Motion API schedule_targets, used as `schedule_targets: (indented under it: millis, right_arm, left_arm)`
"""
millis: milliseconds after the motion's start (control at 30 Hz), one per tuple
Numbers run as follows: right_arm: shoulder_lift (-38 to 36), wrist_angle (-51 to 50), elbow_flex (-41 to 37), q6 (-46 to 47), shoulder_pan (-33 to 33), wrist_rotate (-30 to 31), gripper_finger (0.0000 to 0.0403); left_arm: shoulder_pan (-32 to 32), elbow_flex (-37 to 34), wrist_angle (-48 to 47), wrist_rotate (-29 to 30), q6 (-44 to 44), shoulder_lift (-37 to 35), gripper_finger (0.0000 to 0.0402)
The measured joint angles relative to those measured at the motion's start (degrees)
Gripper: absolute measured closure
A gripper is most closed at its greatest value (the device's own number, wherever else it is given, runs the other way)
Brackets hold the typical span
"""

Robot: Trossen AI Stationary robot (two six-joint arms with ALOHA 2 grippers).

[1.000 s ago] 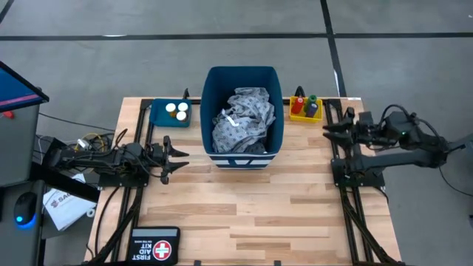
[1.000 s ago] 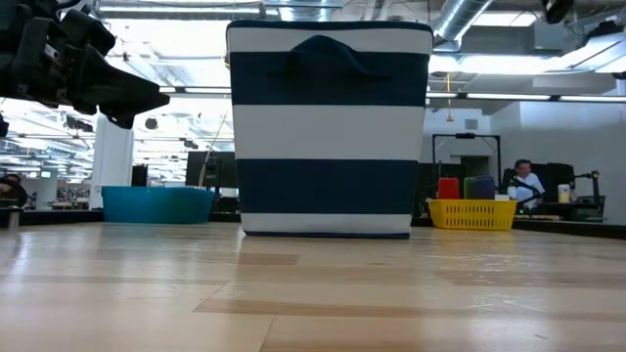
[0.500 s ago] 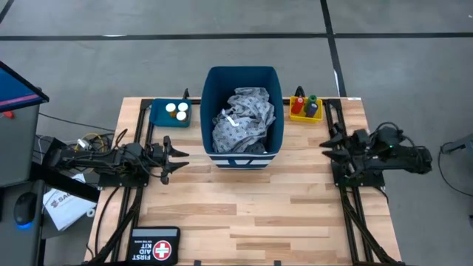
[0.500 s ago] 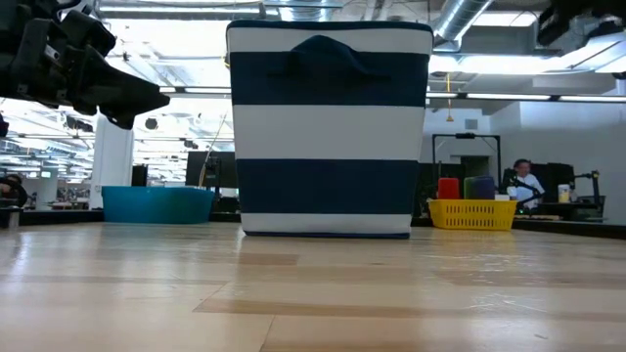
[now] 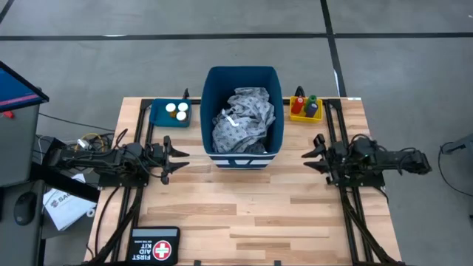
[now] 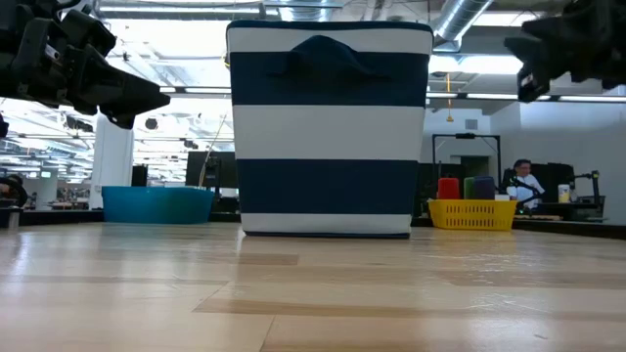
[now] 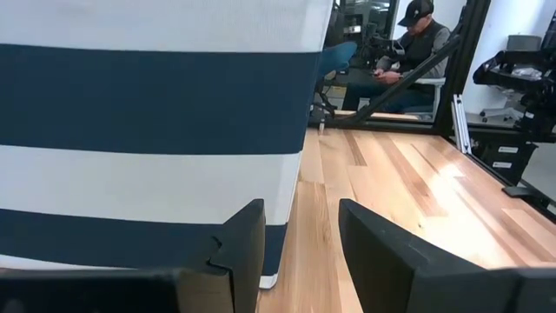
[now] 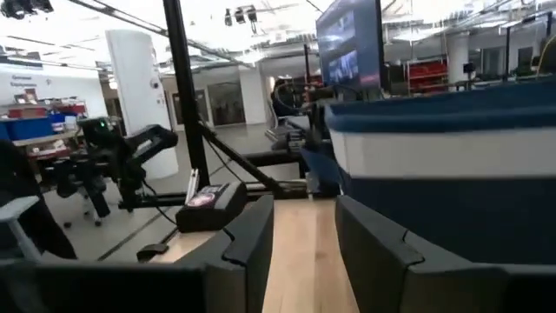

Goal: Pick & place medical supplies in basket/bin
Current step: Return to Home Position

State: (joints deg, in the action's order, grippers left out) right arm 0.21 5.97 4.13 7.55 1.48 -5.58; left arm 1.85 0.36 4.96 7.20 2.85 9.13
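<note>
Between the two pincers, on the pale plank desk [image 5: 266, 214], stands a tall blue bin [image 5: 243, 72] with white bands, and a grey patterned gown [image 5: 244, 118] lies crumpled inside it. The left pincer [image 5: 174, 157] hovers low over the wood with its fingers partly open and nothing between them. Its tips are turned toward the bin's near corner, which fills its wrist view just ahead. The right pincer [image 5: 312, 151] hangs on the bin's other side, also partly open and empty, facing the bin wall close by. Farther out from the left pincer, beside the bin at the far desk edge, a teal tray [image 5: 157, 116] holds three small bottles [image 5: 176, 110]. Beyond the right pincer, at that same edge, a yellow tray [image 5: 295, 116] holds a red cylinder [image 5: 298, 103], a green cylinder [image 5: 311, 99] and a dark roll [image 5: 313, 110]. A black pouch [image 5: 154, 244] with a red and white cross lies at the near edge, well apart from the left pincer. Black rails [image 5: 355, 222] run along both sides of the desk under the arms. Around it is grey floor [image 5: 148, 44] crossed by dark lines. The low view shows a bright hall with ceiling ducts [image 6: 469, 15], a white column [image 6: 112, 161] and a seated person [image 6: 525, 181] past the yellow tray.
</note>
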Motion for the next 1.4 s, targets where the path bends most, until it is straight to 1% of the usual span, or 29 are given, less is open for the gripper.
schedule_targets:
  millis: [167,233,333,400,533,1400]
  right_arm:
    - [0.00,0.12,-3.45,-0.04,0.00,1.62,0.0280]
    - [0.00,-0.98,-3.66,-0.12,0.00,3.17,0.0280]
    - [0.00,-5.19,-3.68,-0.24,0.00,4.89,0.0280]
    - [0.10,-5.10,-3.66,0.57,0.00,5.56,0.0280]
    - [0.96,-5.17,-3.68,1.02,0.00,5.59,0.0280]
    - [0.85,-5.23,-3.75,1.48,0.00,5.59,0.0280]
  left_arm:
    - [0.00,0.00,0.23,0.00,0.00,0.00,0.0262]
    - [0.00,0.00,0.23,0.00,0.00,0.00,0.0262]
    - [0.00,0.00,0.30,0.00,0.00,0.00,0.0262]
    - [0.00,0.00,0.30,0.00,0.00,0.00,0.0262]
    - [0.00,0.00,0.30,0.00,0.00,0.00,0.0262]
    - [0.00,0.00,0.28,0.00,0.00,0.00,0.0262]
